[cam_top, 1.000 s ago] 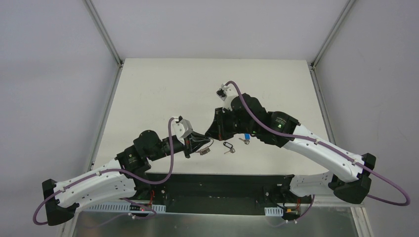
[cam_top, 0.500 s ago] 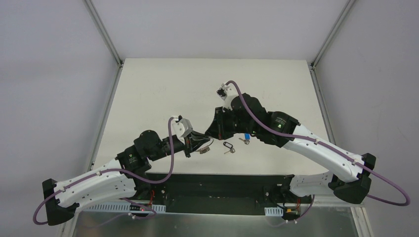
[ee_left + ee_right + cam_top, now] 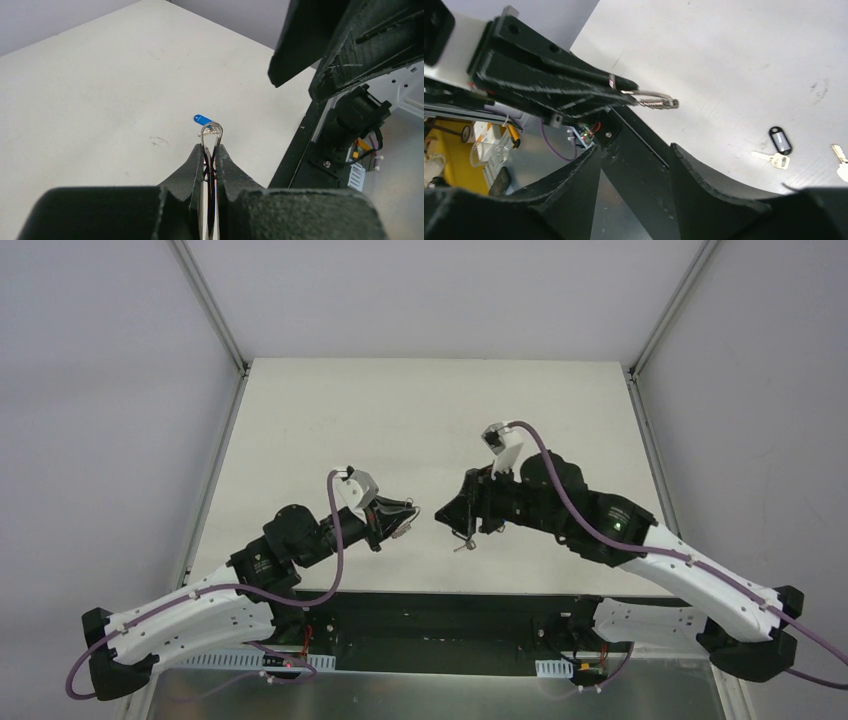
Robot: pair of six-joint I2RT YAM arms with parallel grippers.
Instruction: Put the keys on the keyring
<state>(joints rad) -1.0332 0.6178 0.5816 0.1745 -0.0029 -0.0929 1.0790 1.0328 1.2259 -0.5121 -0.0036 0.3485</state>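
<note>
The keyring (image 3: pixel 654 103) is off the table (image 3: pixel 330 420), pinched edge-on in my left tool (image 3: pixel 211 148). That tool's fingers are pressed together on the wire, so only a short arc and its small metal piece stick out past the tips. I read that hold as a way of presenting the ring's end in the air, where a key can be threaded on. Neither key is on it. The black-headed key (image 3: pixel 779 140) lies flat on the table, below and beyond the ring. The blue-headed key (image 3: pixel 202 119) lies on the table too, just past the ring's tip in the left wrist view. My right tool (image 3: pixel 634 147) faces the ring from close by, fingers spread with nothing between them and the black-headed key near it on the table, so I judge that fetching a key is the next job.
</note>
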